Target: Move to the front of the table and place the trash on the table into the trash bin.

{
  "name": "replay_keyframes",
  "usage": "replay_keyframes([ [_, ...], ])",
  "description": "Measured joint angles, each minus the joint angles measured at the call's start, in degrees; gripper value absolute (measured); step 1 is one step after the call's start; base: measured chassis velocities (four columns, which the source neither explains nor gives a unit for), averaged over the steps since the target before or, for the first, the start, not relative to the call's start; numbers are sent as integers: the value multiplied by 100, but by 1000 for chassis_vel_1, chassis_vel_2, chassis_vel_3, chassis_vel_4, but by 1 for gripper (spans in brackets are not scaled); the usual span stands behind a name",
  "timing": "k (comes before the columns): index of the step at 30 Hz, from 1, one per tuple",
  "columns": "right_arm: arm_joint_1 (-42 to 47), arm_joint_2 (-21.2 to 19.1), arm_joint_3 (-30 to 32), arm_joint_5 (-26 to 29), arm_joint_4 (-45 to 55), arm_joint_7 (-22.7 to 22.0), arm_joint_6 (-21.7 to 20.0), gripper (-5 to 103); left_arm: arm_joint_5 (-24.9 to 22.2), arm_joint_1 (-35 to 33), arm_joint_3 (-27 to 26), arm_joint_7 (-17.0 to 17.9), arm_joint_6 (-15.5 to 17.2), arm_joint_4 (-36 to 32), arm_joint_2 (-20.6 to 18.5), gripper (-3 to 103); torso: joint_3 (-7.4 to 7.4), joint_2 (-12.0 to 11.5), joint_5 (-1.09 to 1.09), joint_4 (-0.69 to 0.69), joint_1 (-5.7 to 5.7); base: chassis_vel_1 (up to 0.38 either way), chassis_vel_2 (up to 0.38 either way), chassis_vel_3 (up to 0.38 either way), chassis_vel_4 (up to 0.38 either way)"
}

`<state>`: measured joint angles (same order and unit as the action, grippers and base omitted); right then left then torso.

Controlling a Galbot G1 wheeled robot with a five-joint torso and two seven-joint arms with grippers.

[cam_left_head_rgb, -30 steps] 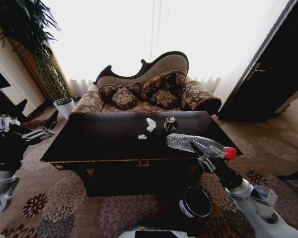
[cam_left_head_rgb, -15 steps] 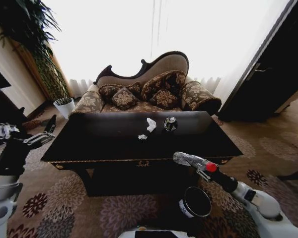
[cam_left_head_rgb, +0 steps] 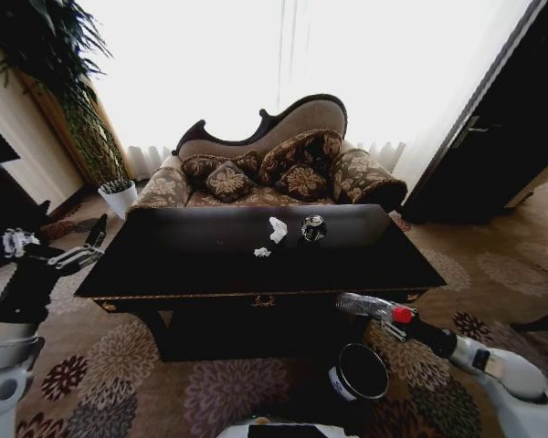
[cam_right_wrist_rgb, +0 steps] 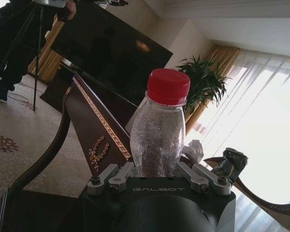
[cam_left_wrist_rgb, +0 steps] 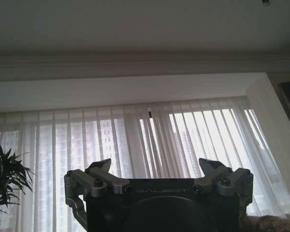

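Just above the trash bin (cam_left_head_rgb: 363, 371), the right gripper (cam_left_head_rgb: 390, 321) has carried the clamped bottle (cam_left_head_rgb: 370, 307) off the table (cam_left_head_rgb: 210, 265); release looks close. Left gripper (cam_left_head_rgb: 73, 259), fingers spread and empty, waits aside.

A curved, dark-framed chaise sofa (cam_left_head_rgb: 274, 160) upholstered in brown floral fabric stands against the far window, piled with patterned cushions (cam_left_head_rgb: 265, 173). Sheer white pleated curtains (cam_left_wrist_rgb: 150, 159) cover the wide window behind it, and strong daylight pours through them. A tall leafy green plant (cam_left_head_rgb: 64, 82) rises at the left from a white pot (cam_left_head_rgb: 119, 196) on the floor. The floor carries a beige carpet (cam_left_head_rgb: 119, 365) with large brown flower medallions. A dark wooden door (cam_left_head_rgb: 502, 128) stands at the right. A white moulded cornice (cam_left_wrist_rgb: 145, 60) runs beneath the ceiling.
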<state>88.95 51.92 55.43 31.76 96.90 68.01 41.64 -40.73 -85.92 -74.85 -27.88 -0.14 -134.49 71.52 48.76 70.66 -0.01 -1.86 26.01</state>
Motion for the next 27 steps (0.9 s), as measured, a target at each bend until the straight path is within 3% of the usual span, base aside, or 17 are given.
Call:
replay_keyframes([
  [6, 29, -19, -25, -27, -324, 399, 69, 23, 2, 3, -1, -11, -57, 100, -65, 100, 0, 0, -1, 0, 0, 0, 0, 0, 0],
  [12, -11, 1, -239, -241, -924, 465, 281, 23, 18, 19, 12, -15, -72, 154, -71, 100, 0, 0, -1, 0, 0, 0, 0, 0, 0],
  [15, -194, 58, -508, -792, -1542, -105, 406, 23, 59, 31, 45, -16, -76, 170, -43, 100, 0, 0, 0, 0, 0, 0, 0, 0, 0],
  [16, -194, 58, -508, -792, -1542, -105, 406, 23, 59, 31, 45, -16, -76, 170, -43, 100, 0, 0, 0, 0, 0, 0, 0, 0, 0],
  [20, -417, 174, -793, -1917, -2204, -946, 422, 23, 127, 29, 87, -16, -86, 173, 4, 100, 0, 0, -1, -1, 0, 0, 0, 0, 0],
  [27, -759, 282, -1259, -2665, -3042, -1701, 422, 23, 161, 1, 100, -17, -104, 171, 40, 100, 0, 0, -1, 0, 0, 0, 0, 0, 0],
])
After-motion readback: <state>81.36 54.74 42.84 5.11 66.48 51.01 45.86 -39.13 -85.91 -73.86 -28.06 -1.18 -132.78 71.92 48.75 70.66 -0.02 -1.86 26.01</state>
